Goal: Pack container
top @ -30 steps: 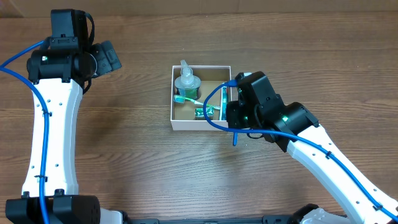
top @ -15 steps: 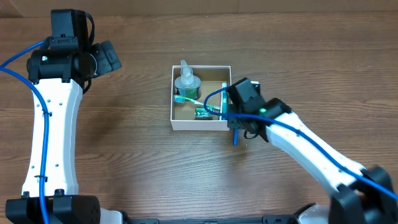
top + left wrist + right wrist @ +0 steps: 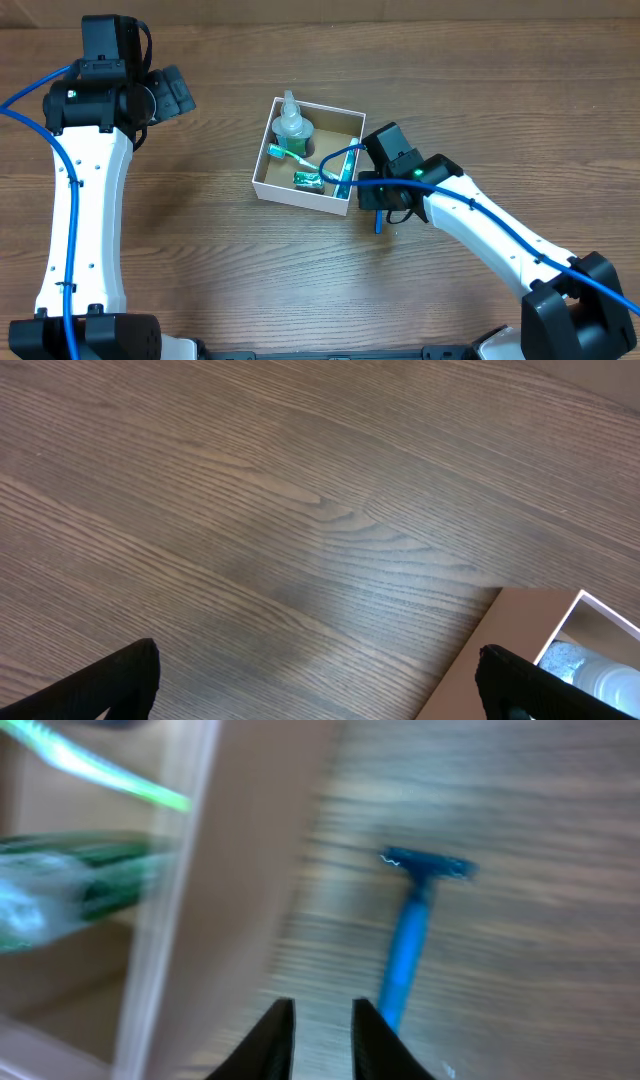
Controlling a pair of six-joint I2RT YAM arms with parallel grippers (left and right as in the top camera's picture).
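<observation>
We see the container [image 3: 304, 196] skewed mid-surface [image 3: 200, 250], toiletries inside. Right tool [image 3: 318, 1020] beside its right wall, tips nearly together, holding nothing; blue razor [image 3: 412, 935] lies just outside. Left tool [image 3: 320, 685] spread apart, well away.

— What colours in the container [image 3: 303, 193]?
— White walls, brown inside. It holds a clear bottle [image 3: 290, 124], a green toothbrush [image 3: 283, 153] and a green-and-white packet [image 3: 308, 179].
— And lower right of the box?
— A blue razor [image 3: 412, 927] on the brown, wood-grained bench [image 3: 220, 270].
— The arms?
— White with blue cables; each tool is black: left [image 3: 320, 685], right [image 3: 318, 1038].
</observation>
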